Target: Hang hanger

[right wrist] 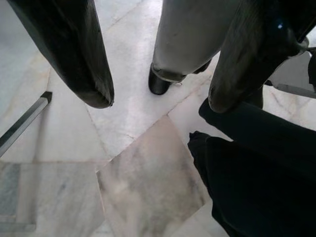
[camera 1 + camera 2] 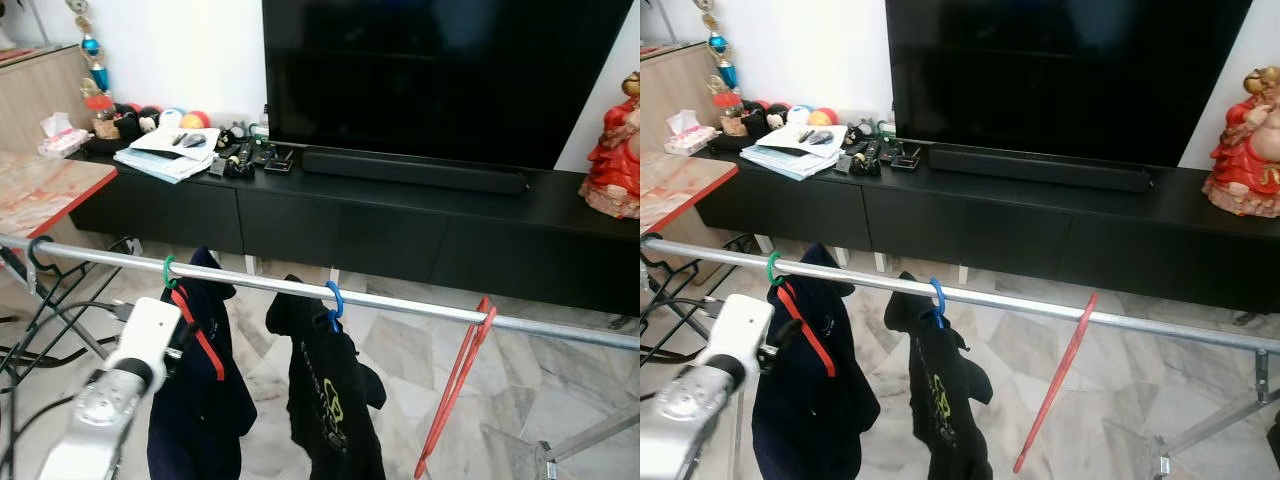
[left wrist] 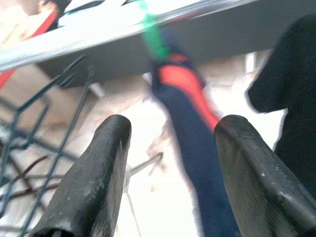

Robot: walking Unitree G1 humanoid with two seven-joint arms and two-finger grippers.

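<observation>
A metal rail (image 2: 400, 305) of a drying rack crosses the scene. A green hanger hook (image 2: 168, 270) holds a navy garment with a red stripe (image 2: 200, 390). A blue hook (image 2: 334, 298) carries a black garment (image 2: 330, 410). An empty red hanger (image 2: 455, 385) hangs tilted on the rail further right. My left arm (image 2: 130, 365) is raised just left of the navy garment; its gripper (image 3: 173, 128) is open, empty, and faces the green hook (image 3: 154, 37). My right gripper (image 1: 160, 101) is open, empty, and pointed at the floor.
A black TV cabinet (image 2: 400, 225) with a large TV (image 2: 440, 70), papers and small items stands behind the rail. A red figurine (image 2: 615, 150) is at the far right. A red-edged table (image 2: 50, 190) and rack legs (image 2: 60, 320) are on the left. A dark garment (image 1: 256, 168) and a grey leg (image 1: 182, 44) are near the right gripper.
</observation>
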